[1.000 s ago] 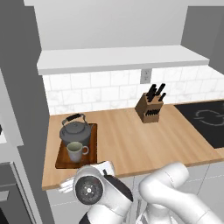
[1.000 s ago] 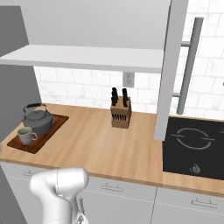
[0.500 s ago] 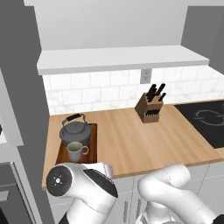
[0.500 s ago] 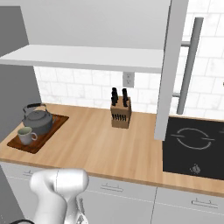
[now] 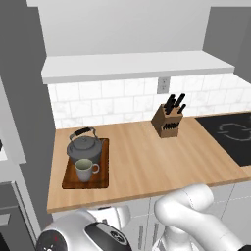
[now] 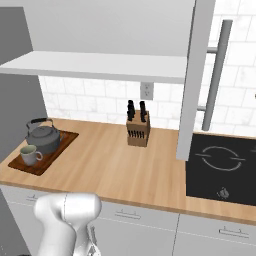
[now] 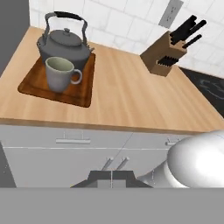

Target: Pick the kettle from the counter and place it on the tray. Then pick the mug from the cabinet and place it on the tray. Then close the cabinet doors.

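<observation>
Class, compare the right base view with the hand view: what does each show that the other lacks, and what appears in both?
Right base view alone: the open light grey cabinet door with its long vertical metal bar handle, the white shelf above the tiles, and the whole ring marking of the black glass hob.

Hand view alone: the gripper's own fingers at the bottom.

Both: the squat dark grey kettle and small grey-green mug on the dark brown wooden tray, the wooden knife block, the wall socket and the light wooden counter.
</observation>
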